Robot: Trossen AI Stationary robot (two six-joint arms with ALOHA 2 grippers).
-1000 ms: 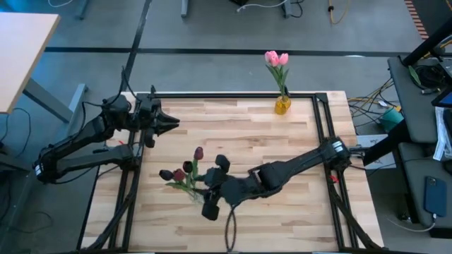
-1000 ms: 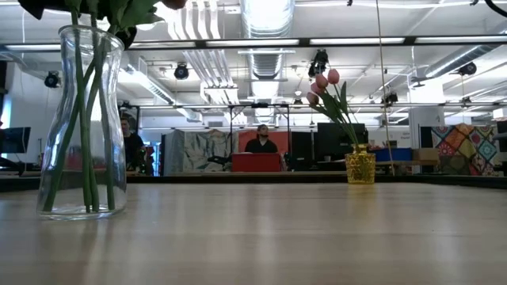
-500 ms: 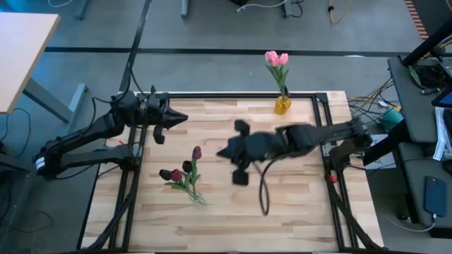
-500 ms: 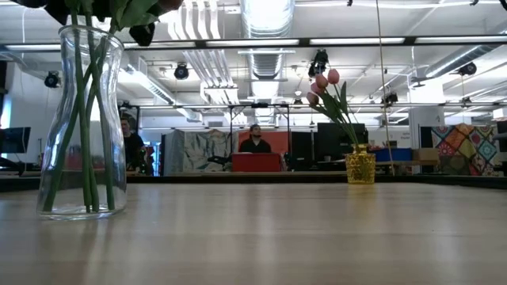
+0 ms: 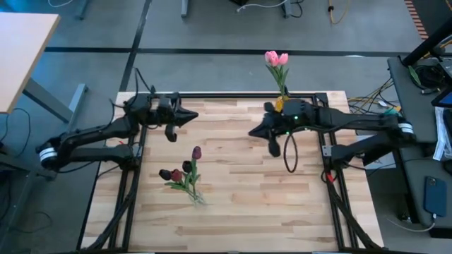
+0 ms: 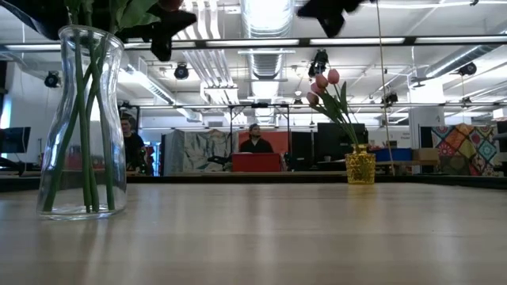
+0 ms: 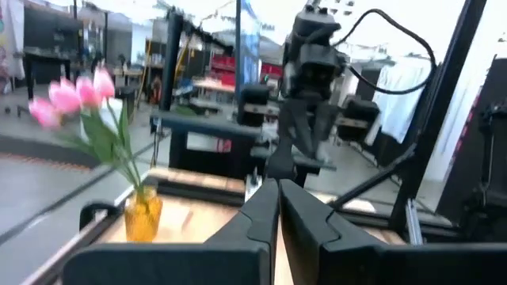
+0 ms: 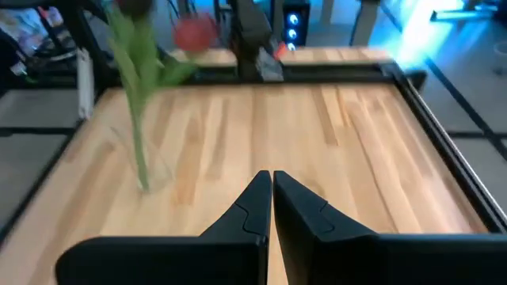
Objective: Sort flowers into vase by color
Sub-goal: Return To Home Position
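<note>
Four dark and red tulips [image 5: 185,168] stand with their stems in a clear glass vase [image 6: 83,119] at the table's near left middle. Pink tulips [image 5: 276,58] stand in a small yellow vase [image 5: 282,105] at the far edge. My left gripper [image 5: 192,115] hovers shut over the far left of the table, above and beyond the clear vase, with nothing between its fingers [image 7: 277,198]. My right gripper [image 5: 253,132] hovers shut just left of the yellow vase, pointing toward the clear vase [image 8: 142,150], also with nothing between its fingers.
Black frame rails [image 5: 325,141] run along the table's left, right and far edges. Bare wood [image 5: 261,197] lies across the near right half. People sit in the room beyond the table [image 6: 255,141].
My right gripper has swung from beside the clear vase at the near middle toward the table's far right, up to the yellow vase, and its fingers have shut. My left gripper has moved a little toward the table's right along the far side. The flowers have stayed in place.
</note>
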